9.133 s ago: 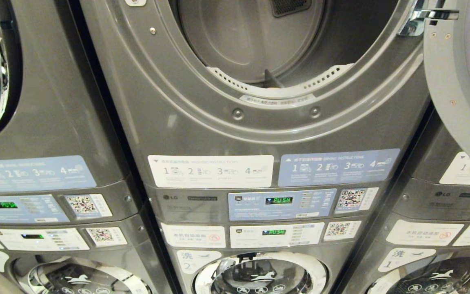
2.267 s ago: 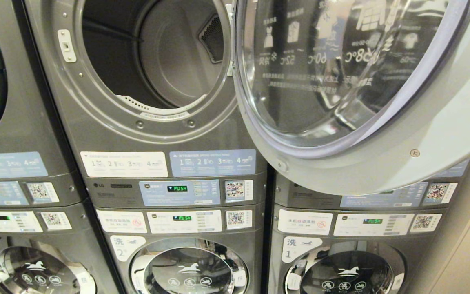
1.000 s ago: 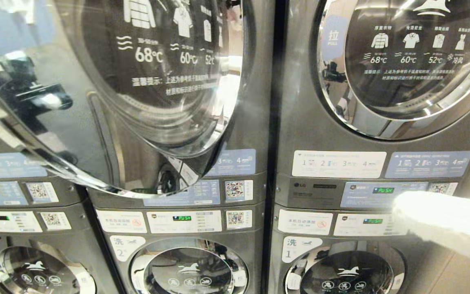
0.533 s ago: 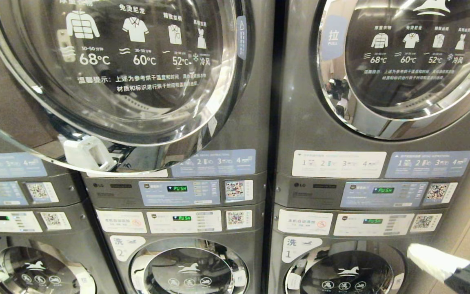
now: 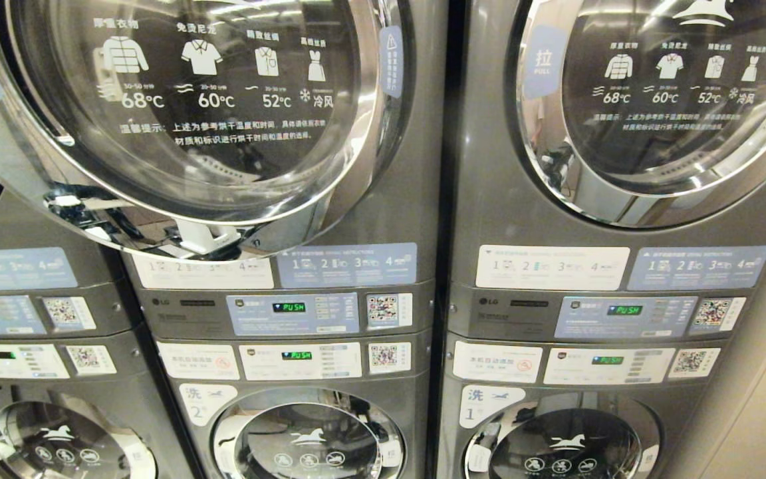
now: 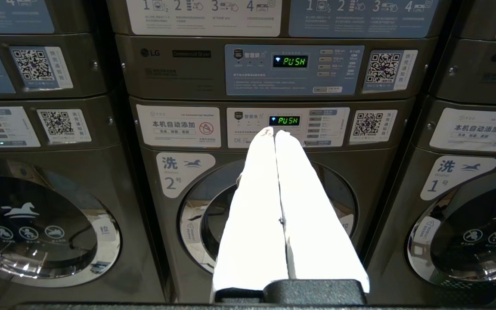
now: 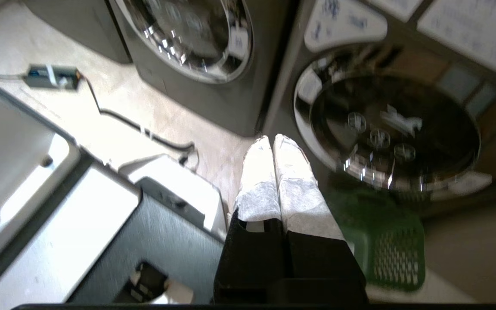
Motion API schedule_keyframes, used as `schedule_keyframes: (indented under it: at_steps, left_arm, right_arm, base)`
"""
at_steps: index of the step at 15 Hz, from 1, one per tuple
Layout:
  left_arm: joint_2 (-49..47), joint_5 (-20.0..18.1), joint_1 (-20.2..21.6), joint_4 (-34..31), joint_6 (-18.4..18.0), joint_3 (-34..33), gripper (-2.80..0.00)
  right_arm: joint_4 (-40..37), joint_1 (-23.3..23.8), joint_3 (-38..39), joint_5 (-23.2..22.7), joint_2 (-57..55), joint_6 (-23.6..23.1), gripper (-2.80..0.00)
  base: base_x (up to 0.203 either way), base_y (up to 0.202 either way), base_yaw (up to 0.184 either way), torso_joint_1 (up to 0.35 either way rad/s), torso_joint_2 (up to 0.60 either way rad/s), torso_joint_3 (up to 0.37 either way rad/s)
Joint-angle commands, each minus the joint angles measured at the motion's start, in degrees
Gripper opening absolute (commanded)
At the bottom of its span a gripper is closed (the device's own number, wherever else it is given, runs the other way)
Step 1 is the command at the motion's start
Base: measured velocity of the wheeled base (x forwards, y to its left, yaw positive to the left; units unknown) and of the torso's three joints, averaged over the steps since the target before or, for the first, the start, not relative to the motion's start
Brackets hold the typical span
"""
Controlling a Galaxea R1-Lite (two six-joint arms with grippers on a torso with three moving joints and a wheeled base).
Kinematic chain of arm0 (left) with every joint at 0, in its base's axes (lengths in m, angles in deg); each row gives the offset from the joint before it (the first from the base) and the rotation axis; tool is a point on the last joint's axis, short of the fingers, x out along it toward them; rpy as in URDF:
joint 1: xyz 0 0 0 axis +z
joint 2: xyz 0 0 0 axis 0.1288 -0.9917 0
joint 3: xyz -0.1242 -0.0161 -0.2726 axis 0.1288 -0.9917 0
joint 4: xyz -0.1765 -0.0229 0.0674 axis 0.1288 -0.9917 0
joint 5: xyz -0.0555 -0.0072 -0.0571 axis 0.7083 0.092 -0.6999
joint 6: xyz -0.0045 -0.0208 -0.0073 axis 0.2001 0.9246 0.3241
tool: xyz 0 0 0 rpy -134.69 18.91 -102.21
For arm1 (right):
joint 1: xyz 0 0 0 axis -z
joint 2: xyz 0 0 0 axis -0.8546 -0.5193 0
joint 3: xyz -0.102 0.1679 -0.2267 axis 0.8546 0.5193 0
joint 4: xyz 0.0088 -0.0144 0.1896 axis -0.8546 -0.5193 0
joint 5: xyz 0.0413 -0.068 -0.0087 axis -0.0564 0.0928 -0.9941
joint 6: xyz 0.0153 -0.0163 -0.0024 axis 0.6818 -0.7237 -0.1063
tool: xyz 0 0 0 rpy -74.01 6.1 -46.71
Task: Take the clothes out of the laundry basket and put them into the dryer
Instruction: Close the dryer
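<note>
The dryer (image 5: 383,166) of the tower marked 2 fills the upper left of the head view, its chrome-ringed door (image 5: 183,113) printed with garment icons and temperatures and standing almost against the machine's front, its lower rim still a little proud of the panel beneath. A white reflection shows in that rim. Neither arm appears in the head view. The left gripper (image 6: 272,131) has its two white-wrapped fingers pressed together with nothing between them; straight beyond their tips lies the lit control panel (image 6: 284,127) of the washer (image 6: 269,206) labelled 2, whose round door sits below the fingers' line. The right gripper (image 7: 272,140) also has its wrapped fingers closed flat against each other and empty; ahead of its tips is pale floor (image 7: 101,103) and the foot of the machines, with a washer door (image 7: 388,133) off to one side of the tips. The laundry basket (image 7: 381,241), dark green with perforated walls, stands on the floor close beside the right gripper's fingers, on the same side as that washer door. The clothes cannot be seen in any view.
</note>
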Motion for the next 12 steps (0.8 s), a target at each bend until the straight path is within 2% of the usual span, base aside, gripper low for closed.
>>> schedule_keyframes:
  at_steps: [1,4,5,7,12]
  left_arm:
    - [0.1,0.1,0.0,0.0,0.0,0.0,-2.8]
    - [0.1,0.1,0.0,0.0,0.0,0.0,-2.8]
    - [0.1,0.1,0.0,0.0,0.1,0.0,-2.8]
    - [0.1,0.1,0.0,0.0,0.3,0.0,-2.8]
    - [0.1,0.0,0.0,0.1,0.1,0.0,-2.8]
  right_arm:
    - [-3.4,3.7,-0.6,-0.1,3.2,0.0,-2.8]
    - [-3.3,20.2,-0.7,-0.2,0.5,0.2,-2.8]
    - [-3.2,22.5,-0.6,-0.3,1.4,0.4,-2.8]
    - [-3.0,24.2,-0.6,-0.3,6.9,0.4,-2.8]
    - [-2.9,29.6,-0.6,-0.6,26.9,-0.5,-2.8]
  base:
    - [0.0,0.0,0.0,0.0,0.0,0.0]
    - [0.0,0.0,0.0,0.0,0.0,0.0]
    - [0.0,0.0,0.0,0.0,0.0,0.0]
    - [0.0,0.0,0.0,0.0,0.0,0.0]
    - [0.0,0.0,0.0,0.0,0.0,0.0]
